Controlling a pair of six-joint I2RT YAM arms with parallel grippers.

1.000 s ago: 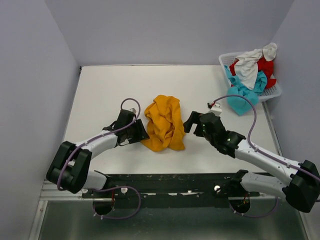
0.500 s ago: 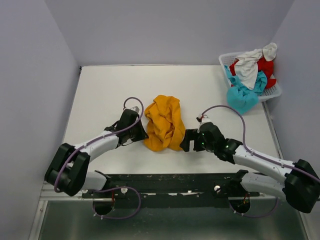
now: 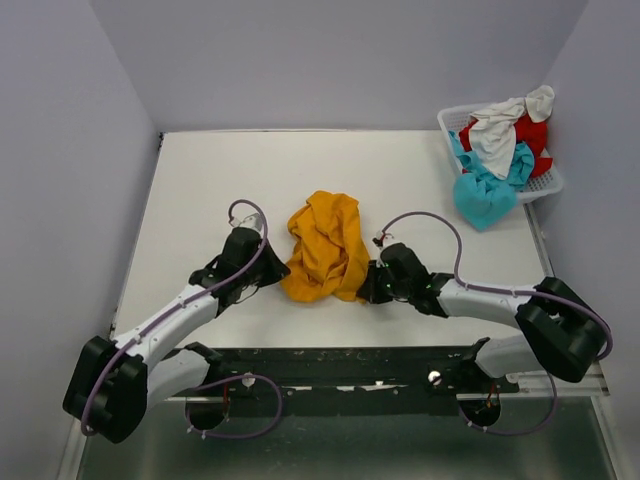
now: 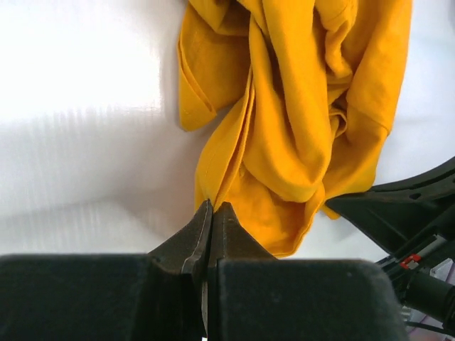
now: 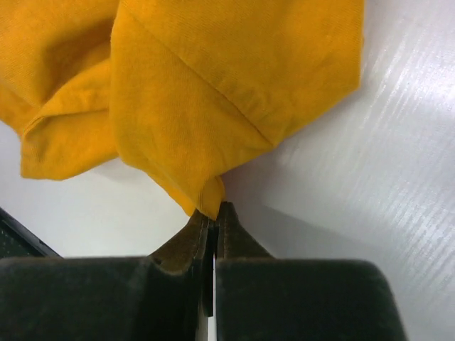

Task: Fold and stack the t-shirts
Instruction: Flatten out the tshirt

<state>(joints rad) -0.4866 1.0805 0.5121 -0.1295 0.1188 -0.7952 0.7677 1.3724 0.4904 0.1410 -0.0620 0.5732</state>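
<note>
Shirt at centre stage: the orange shirt lies bunched in a crumpled heap in the middle of the table. It is longer front to back than side to side, and both arms are stretched out to its near end.

Left gripper first. Its jaws are pressed tight together with no gap showing. The wrist view has a thin fold of the shirt's edge running straight down into the fingertips, so that is a pinch on the cloth, low on the near-left side.

Over to the right gripper, and it's the same story. The jaws are shut, with a small pointed corner of orange cloth caught between the tips. The rest of the shirt fans away above it, a stitched seam running across.

From above, the two grippers flank the shirt's near end, the left one at the near-left edge and the right one at the near-right corner, only the right one low at the table and the left one raised above it. The left wrist camera even catches the right gripper's black body just past the shirt's other side. The cloth itself is twisted in long folds.

Off in the far right corner, the basket holds the rest. The white shirt is on top with the red shirt beside it. The turquoise shirt spills over the near rim, well apart from both arms.
</note>
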